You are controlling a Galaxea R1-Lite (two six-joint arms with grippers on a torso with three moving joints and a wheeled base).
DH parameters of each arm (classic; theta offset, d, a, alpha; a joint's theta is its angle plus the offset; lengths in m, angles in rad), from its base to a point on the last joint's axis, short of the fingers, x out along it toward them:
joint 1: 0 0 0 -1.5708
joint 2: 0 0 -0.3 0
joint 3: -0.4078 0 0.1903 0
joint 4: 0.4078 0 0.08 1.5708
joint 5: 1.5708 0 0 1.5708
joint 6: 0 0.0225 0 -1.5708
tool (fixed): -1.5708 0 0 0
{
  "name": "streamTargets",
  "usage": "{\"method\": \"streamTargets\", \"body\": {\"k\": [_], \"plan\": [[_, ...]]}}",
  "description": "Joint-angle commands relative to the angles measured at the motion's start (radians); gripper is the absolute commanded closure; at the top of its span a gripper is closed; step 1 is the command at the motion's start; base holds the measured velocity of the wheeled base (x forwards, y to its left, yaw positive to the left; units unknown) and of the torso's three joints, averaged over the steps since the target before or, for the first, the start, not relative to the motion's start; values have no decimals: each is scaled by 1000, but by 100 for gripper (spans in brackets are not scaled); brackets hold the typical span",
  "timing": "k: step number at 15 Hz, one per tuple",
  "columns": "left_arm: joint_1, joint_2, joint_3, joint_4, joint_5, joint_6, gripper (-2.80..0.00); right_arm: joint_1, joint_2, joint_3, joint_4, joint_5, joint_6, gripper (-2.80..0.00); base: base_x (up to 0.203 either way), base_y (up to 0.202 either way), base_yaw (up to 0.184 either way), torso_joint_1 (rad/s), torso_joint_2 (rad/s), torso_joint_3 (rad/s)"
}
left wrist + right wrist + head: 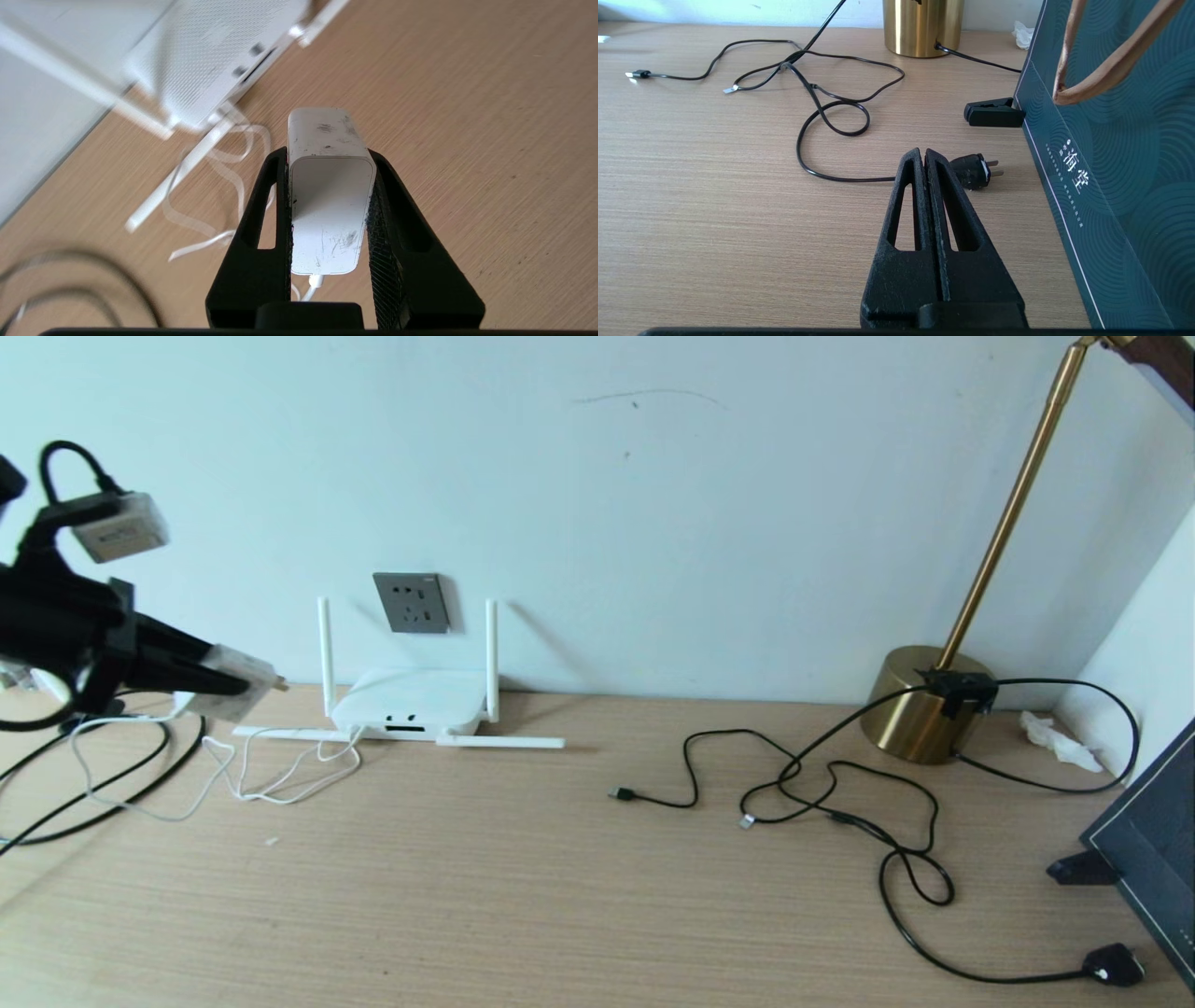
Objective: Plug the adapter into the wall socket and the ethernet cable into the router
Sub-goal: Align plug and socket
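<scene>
One end effector is at work: the left end effector [238,683], at the left edge of the head view, pinches the adapter [329,196] between its two fingers, lifted clear of the worktop [560,896], its thin white cord [280,775] trailing down in loops toward the router [411,705]. The adapter's long axis runs along the fingers, its metal pins leading toward the wall. The wall socket [412,603] sits on the wall just above the router, to the right of the adapter and a little higher, so the coming move probably turns on carrying the adapter rightward and squaring its pins to the plate. The right end effector [927,161] rests with fingers pressed together, empty, near the black plug, well apart from the socket.
</scene>
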Motion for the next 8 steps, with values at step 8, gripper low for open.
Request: {"method": "streamTargets", "body": {"k": [8], "plan": [[281,-38,8,87,-362,-481,0,0,0,11,-1,0,0,0,0,0,0,0,0,0]]}}
